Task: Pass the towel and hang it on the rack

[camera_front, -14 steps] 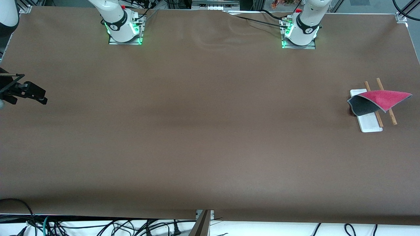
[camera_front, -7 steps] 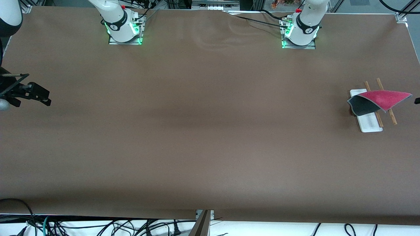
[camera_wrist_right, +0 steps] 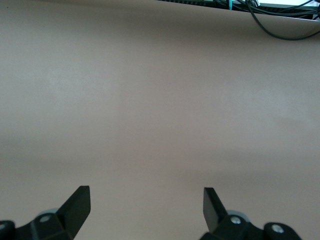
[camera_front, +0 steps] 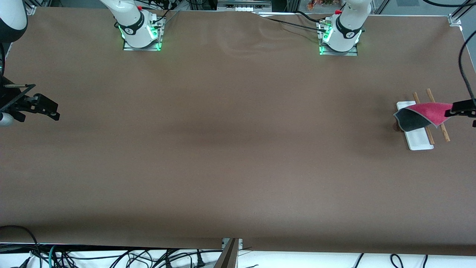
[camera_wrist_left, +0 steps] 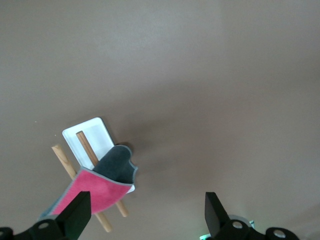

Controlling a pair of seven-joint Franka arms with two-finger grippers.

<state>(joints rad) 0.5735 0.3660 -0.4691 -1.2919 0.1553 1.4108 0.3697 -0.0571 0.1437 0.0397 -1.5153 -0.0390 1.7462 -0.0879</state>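
The towel (camera_front: 431, 111) is draped over the rack (camera_front: 420, 141) near the left arm's end of the table. Its pink-red side faces up and a dark grey flap hangs over the white base. The two wooden rods (camera_front: 444, 134) stick out from under it. My left gripper (camera_front: 461, 111) is open and empty, in the air beside the towel's pink corner. The left wrist view shows the towel (camera_wrist_left: 95, 192) and rack (camera_wrist_left: 92, 135) close to one finger of the open left gripper (camera_wrist_left: 146, 202). My right gripper (camera_front: 48, 109) is open and empty above the table's right-arm end, over bare cloth (camera_wrist_right: 146, 195).
A brown cloth (camera_front: 238, 149) covers the whole table. Both arm bases (camera_front: 141, 33) stand along the edge farthest from the front camera. Cables (camera_front: 111, 257) lie below the table's edge nearest the camera.
My left gripper has come into view from the left arm's end of the table and now reaches the towel's pink corner. My right gripper has drifted slightly toward the table's middle.
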